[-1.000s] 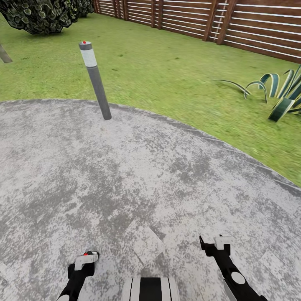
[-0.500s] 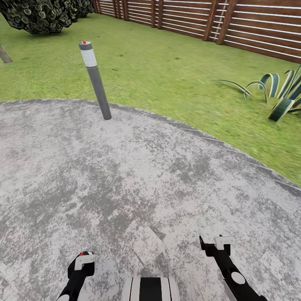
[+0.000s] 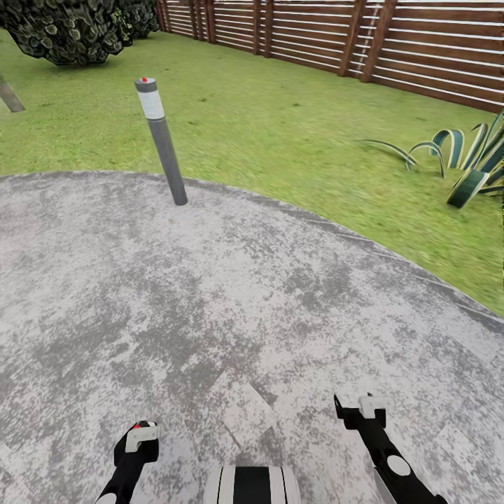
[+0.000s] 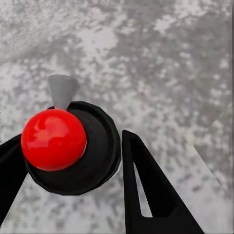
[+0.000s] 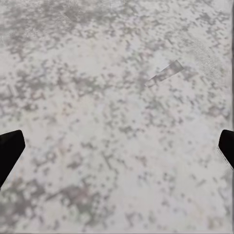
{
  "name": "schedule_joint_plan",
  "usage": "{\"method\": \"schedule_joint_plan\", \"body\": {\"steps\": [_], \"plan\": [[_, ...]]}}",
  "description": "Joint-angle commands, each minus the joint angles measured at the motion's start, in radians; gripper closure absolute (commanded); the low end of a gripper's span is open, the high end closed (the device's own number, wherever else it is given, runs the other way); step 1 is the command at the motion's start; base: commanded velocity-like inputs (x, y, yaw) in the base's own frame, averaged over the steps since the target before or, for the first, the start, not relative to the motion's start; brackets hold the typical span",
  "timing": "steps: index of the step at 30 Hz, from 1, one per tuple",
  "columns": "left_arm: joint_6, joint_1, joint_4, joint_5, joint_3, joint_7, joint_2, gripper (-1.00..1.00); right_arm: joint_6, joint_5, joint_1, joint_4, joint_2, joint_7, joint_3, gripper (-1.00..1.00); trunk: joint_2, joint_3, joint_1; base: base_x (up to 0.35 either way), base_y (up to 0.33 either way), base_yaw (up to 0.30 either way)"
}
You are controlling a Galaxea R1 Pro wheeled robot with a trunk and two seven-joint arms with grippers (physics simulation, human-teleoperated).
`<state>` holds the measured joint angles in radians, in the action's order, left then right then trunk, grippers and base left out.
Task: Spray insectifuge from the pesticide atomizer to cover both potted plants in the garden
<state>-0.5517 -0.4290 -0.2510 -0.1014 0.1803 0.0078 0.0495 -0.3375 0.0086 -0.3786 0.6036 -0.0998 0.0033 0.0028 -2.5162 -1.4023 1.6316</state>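
The paved patch (image 3: pixel 231 294) under me looks like rough, mottled grey stone, matt throughout. The fence (image 3: pixel 420 42) at upper right reads as brown slatted wood. In my left gripper (image 4: pixel 73 156), the atomizer (image 4: pixel 73 141) shows a glossy red ball on smooth black plastic. The post (image 3: pixel 162 140) looks matt grey.

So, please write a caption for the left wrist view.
Left gripper holds the pesticide atomizer above the grey paving.

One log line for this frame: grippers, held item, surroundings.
left gripper: shut on pesticide atomizer | right gripper: open | on paved patch | grey post ahead
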Motion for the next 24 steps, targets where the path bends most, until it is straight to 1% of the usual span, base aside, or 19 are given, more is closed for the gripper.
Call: {"method": "schedule_joint_plan", "body": {"steps": [1,22,24], "plan": [[-0.004,-0.001,0.001,-0.011,0.007,0.001,0.0,1.0,-0.003,0.001,0.0,-0.001,0.0,0.0,0.0,-1.0,0.0,0.003,-0.001,0.0,0.0,0.0],[-0.002,-0.001,0.002,-0.011,0.007,0.001,-0.003,1.0,-0.003,-0.001,0.0,-0.001,0.0,0.0,0.001,-1.0,0.005,0.085,-0.01,0.0,0.0,0.0],[-0.003,-0.001,0.001,-0.011,0.008,0.002,0.001,1.0,-0.004,0.0,0.0,-0.003,0.0,-0.001,0.0,-1.0,0.005,0.092,-0.011,0.0,0.0,0.0]]}}
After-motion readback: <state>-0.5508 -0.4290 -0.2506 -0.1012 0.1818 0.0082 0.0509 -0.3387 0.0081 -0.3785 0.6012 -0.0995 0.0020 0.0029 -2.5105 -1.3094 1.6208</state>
